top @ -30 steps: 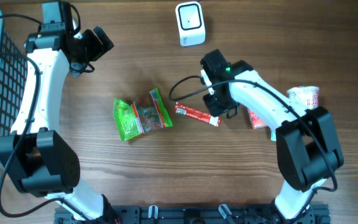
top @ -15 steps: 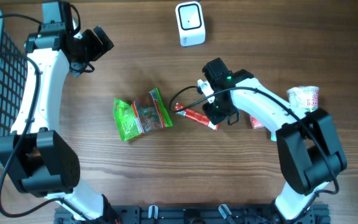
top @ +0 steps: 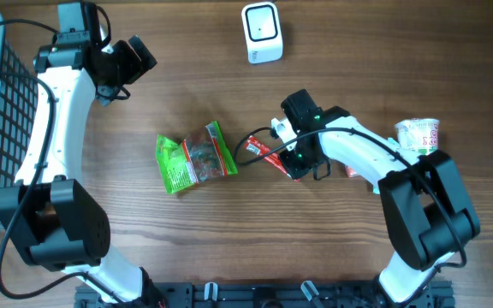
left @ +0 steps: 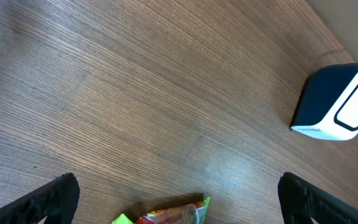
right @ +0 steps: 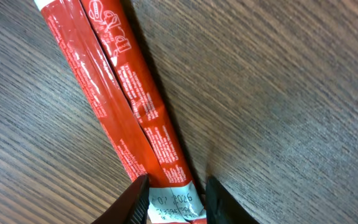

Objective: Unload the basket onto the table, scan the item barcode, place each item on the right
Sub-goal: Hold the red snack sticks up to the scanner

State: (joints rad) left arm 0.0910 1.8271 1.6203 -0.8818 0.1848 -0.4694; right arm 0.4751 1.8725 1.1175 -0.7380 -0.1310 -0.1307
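Over the last second the right arm has swung down and toward the bag, and the right fingers (top: 296, 164) have come onto the near end of the red stick (top: 265, 154). That end has been pushed lower, so the stick now lies on a steeper slant across the desk (top: 187, 248) than before. In the right wrist view the two fingers stand narrow, one on each side of the stick's white end with its printed date, right against its edges. Whether they actually pinch it I cannot tell. The stick lies flat on the wood near the middle of the desk, just beside the green snack bag (top: 193, 158) and well below the scanner (top: 262, 32), which stands at the far edge with its window facing up. The left arm has not shifted: the left fingers (top: 139, 56) hang wide apart over bare wood at the far left, holding nothing, with the scanner and the top of the bag visible in the left wrist view. A wire basket (top: 7, 103) sits at the left edge of the desk; what is in it cannot be made out. At the right a cup (top: 418, 133) lies on its side, partly hidden by the right arm, and a second red packet (top: 352, 168) peeks out from under that arm.
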